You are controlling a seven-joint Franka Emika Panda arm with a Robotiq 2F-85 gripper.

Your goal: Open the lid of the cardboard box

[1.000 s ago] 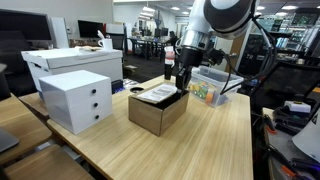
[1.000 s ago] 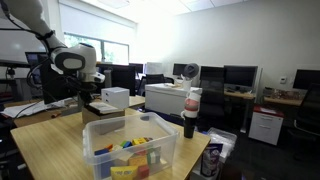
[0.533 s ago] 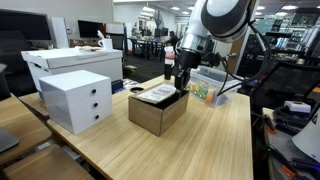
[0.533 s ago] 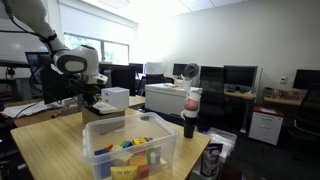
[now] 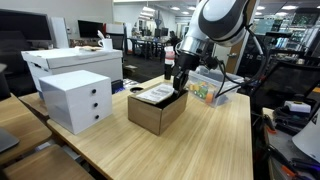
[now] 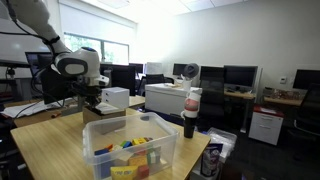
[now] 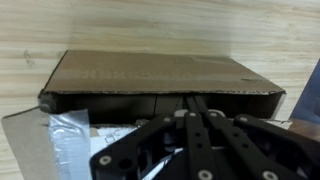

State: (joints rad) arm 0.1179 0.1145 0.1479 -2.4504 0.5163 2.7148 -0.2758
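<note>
The cardboard box (image 5: 156, 113) stands mid-table, and it also shows behind the clear tub in an exterior view (image 6: 102, 118). Its lid (image 5: 160, 95) sits tilted open on top with a white label (image 7: 62, 140). My gripper (image 5: 180, 87) hangs at the box's top edge on the tub side, and it also shows in an exterior view (image 6: 92, 101). In the wrist view the fingers (image 7: 198, 98) are pressed together, with their tips in the dark gap between the lid and a brown cardboard wall (image 7: 160, 72). No hold on the lid shows.
A white drawer unit (image 5: 76, 99) and a white bin (image 5: 70, 62) stand beside the box. A clear plastic tub of coloured items (image 5: 209, 89) sits just behind the gripper and also shows in an exterior view (image 6: 130, 150). A bottle (image 6: 190, 112) stands near it.
The arm has leaned slightly toward the box. The gripper stays at the box's top edge, and the lid has not visibly moved.
</note>
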